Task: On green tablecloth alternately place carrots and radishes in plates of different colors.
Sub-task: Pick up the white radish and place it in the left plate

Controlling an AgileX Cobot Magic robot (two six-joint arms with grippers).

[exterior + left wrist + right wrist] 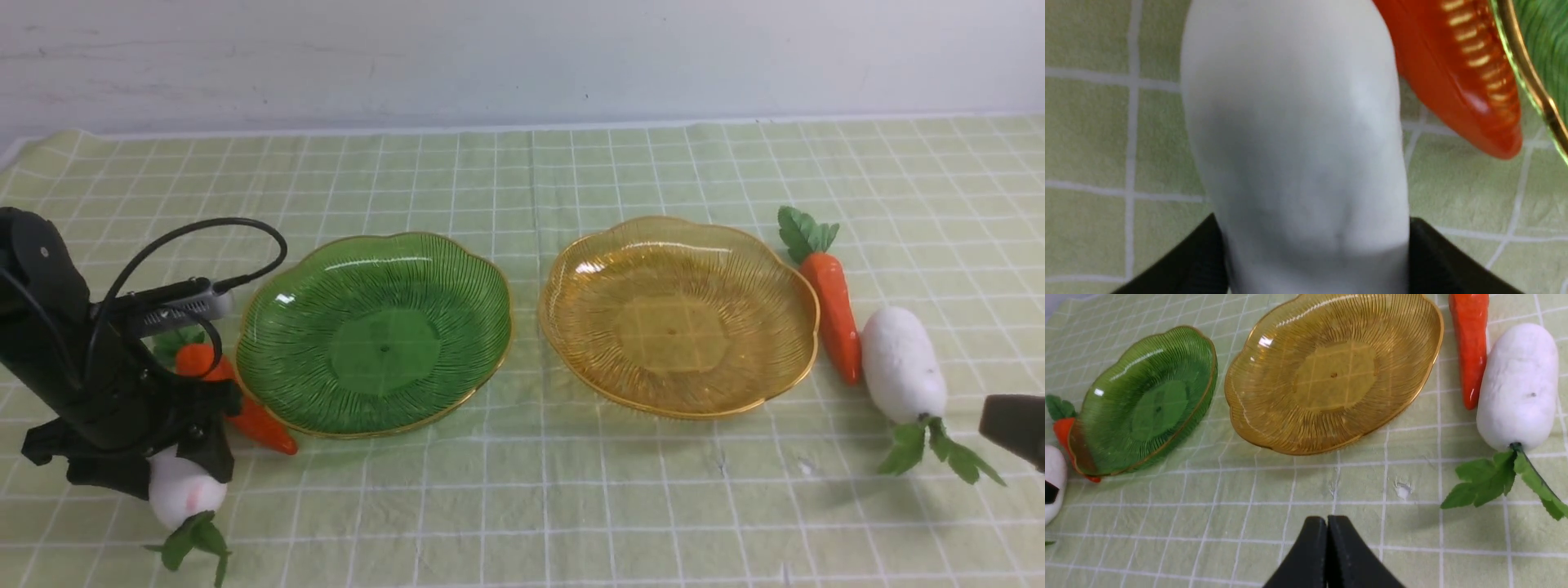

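**White radish in the left arm's grip, both plates bare**

White and matte, the left radish [186,496] lies at the near left of the checked cloth [522,490]. The left gripper [171,474] is closed around its middle. In the left wrist view the black fingers [1200,261] sit against both flanks with no gap showing. The radish looks to be resting on the cloth, not lifted.

Just beyond it lies the left carrot [257,420], its tip tucked against the near-left rim of the green plate [375,278]. The yellow plate [678,261] stands to the right of the green one. Neither plate holds anything. The right carrot [837,310] and the right radish [902,363] lie side by side just right of the yellow plate. The right gripper [1327,522] hangs near them with its jaws pressed together, holding nothing.

The radish is probably light, and its dull skin should give the pads good friction. It is plump, so a hold across the widest part of the body suits it best. Its leaf tuft looks floppy and would make a poor handle. The glossy, tapered carrots are likely harder and more slippery, so they are best taken at the thick end near the leaves.
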